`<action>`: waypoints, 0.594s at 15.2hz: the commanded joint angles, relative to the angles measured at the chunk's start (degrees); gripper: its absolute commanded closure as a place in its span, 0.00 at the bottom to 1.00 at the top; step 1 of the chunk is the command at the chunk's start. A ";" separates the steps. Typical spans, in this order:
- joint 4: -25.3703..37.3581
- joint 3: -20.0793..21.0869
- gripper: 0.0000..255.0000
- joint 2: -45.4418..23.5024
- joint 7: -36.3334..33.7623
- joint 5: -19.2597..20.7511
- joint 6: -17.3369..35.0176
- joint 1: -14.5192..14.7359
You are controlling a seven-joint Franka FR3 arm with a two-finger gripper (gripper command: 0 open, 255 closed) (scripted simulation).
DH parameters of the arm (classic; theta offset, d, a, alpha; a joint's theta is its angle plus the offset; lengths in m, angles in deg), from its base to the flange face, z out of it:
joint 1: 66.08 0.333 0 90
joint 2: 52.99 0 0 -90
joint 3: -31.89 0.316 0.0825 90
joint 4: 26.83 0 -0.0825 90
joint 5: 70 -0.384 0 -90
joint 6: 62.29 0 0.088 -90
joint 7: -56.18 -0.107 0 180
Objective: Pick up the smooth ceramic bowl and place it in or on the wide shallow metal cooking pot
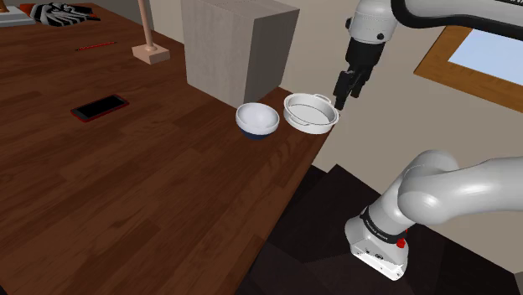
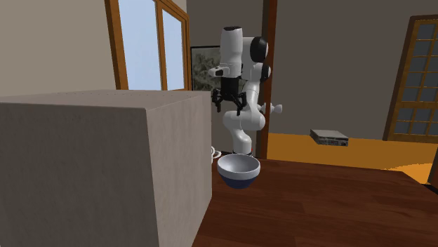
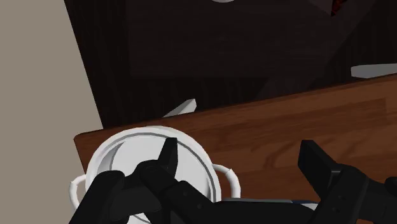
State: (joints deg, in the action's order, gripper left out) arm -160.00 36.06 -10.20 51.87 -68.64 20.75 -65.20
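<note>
Since the bowl [image 1: 257,118] — white inside, dark blue outside — sits on the brown surface [image 1: 151,193] just beside the pot [image 1: 311,127] and not in it, the job looks to be at its very start. The pincer [image 1: 342,100] hangs in the air above the pot's side, near the edge of the surface. What is left, I think: go over to the bowl, grab it, lift it and set it down in the pot.

The wrist view tells the most about the pincer. Its two black fingers [image 3: 168,153] stand wide apart with nothing between them, so it holds nothing. One finger is over the white pot with its little handles.

The shoulder view shows bowl and pot side by side, so you can see how short the trip is.

The second exterior view looks from low down across the surface. It shows how high the pincer hangs above the bowl — but there a big grey box [image 2: 105,168] hides nearly all of the pot.
</note>
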 commanded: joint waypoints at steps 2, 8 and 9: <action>0.49 0.26 0.00 -1.92 -0.49 -0.30 1.52 -0.05; 5.03 1.76 0.00 -14.00 -3.26 -1.59 9.61 -0.34; 6.06 1.99 0.00 -16.08 -3.71 -1.72 10.76 -0.38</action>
State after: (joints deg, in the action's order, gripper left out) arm -154.86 37.76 -24.30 48.69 -70.15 30.30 -65.56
